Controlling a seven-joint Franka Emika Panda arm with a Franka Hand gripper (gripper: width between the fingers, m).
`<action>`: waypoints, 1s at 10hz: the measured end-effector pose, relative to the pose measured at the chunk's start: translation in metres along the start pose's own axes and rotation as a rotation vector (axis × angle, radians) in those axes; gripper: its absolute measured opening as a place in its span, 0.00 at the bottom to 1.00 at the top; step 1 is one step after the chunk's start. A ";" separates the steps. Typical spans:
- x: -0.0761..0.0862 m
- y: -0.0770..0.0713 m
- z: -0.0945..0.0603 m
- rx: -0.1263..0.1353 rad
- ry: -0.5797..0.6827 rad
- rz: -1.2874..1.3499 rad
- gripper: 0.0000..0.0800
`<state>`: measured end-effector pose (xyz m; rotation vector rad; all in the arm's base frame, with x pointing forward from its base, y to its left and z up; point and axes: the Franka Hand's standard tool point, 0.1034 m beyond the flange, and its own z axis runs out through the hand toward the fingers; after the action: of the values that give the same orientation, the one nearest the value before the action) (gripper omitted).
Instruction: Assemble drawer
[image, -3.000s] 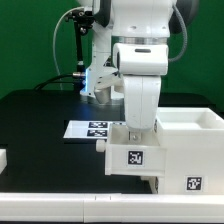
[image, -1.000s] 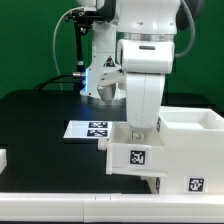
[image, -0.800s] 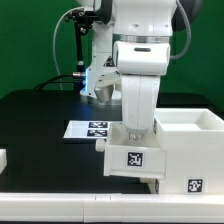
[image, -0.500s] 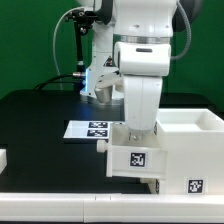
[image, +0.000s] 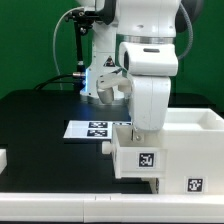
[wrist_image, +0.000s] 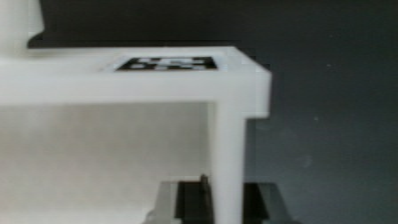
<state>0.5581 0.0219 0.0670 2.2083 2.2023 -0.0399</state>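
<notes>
While the arm hangs over the front of the black tabletop, the gripper points straight down at a white box part. This part has a black and white tag on its front face. It sits at the near edge, just beside a bigger white box on the exterior view's right. The two white pieces touch or almost touch; I cannot tell which. The bigger box is open on top and has a tag on its front too.

Seen from the wrist, the gripper is narrow. Its two dark fingers sit on each side of a thin white wall of the box part and squeeze it. The wall stands upright and joins a flat white top edge.

Farther back on the tabletop lies the flat marker board with black tags on it. It does not show in the wrist view. A small white piece peeks in at the exterior view's left edge. Behind it all are a black stand and a green wall.
</notes>
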 end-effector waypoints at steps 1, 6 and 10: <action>0.003 0.002 -0.002 0.007 -0.004 0.015 0.04; 0.001 0.000 -0.001 0.021 -0.007 0.026 0.04; -0.001 0.005 -0.008 0.022 -0.014 0.025 0.48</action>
<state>0.5626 0.0208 0.0754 2.2389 2.1779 -0.0783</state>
